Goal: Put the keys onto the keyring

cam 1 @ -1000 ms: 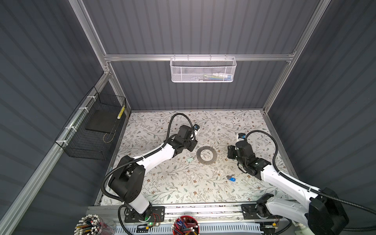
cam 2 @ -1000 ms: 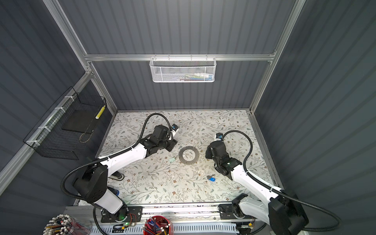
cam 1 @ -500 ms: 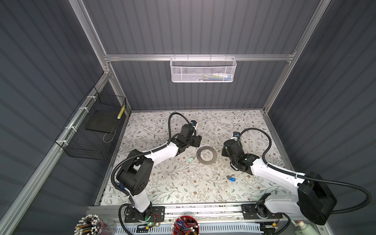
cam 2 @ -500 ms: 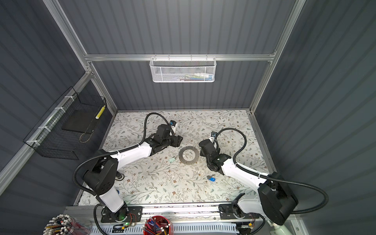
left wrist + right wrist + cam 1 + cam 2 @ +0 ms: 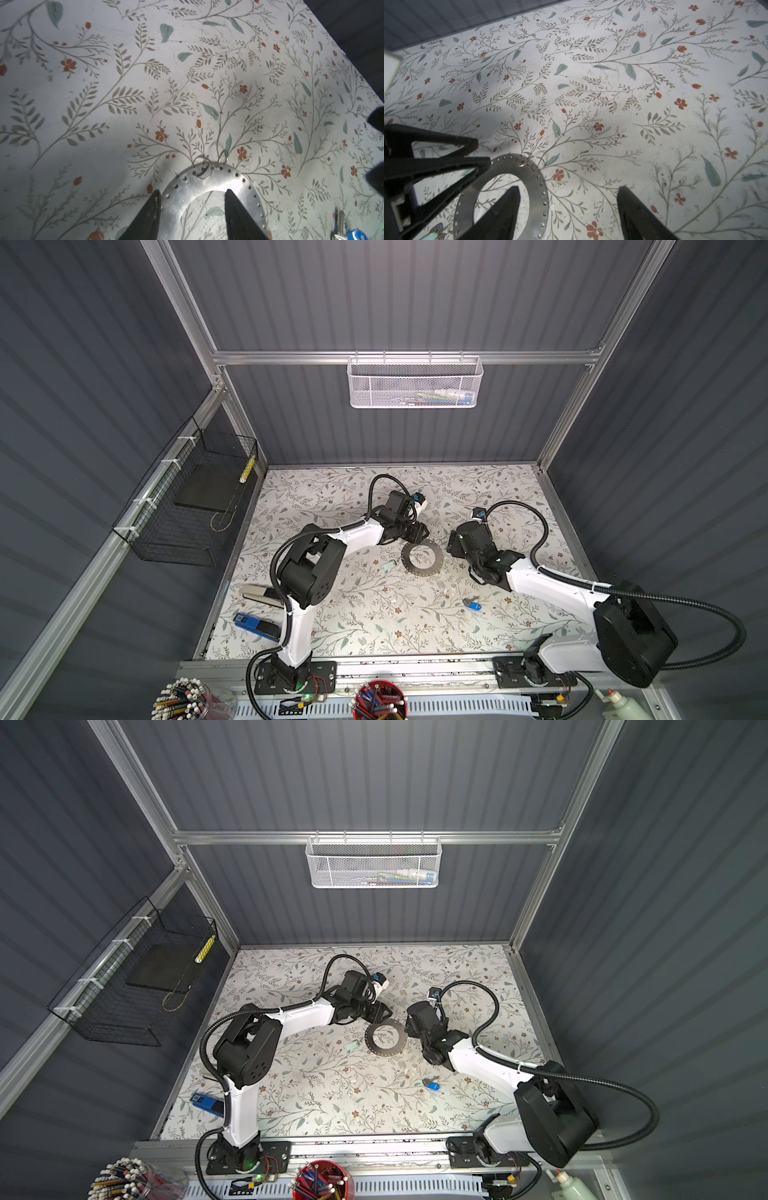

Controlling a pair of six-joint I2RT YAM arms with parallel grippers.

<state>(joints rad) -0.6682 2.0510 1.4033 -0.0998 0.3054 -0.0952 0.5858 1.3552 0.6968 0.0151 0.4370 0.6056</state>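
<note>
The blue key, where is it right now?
In both top views the blue key lies on the flowery table, to the front right of the grey keyring and apart from it, just beside the right arm.

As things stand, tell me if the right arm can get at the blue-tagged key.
Probably yes: the blue-tagged key lies alone on bare table close beside that arm, and the right gripper is open and empty.
</note>
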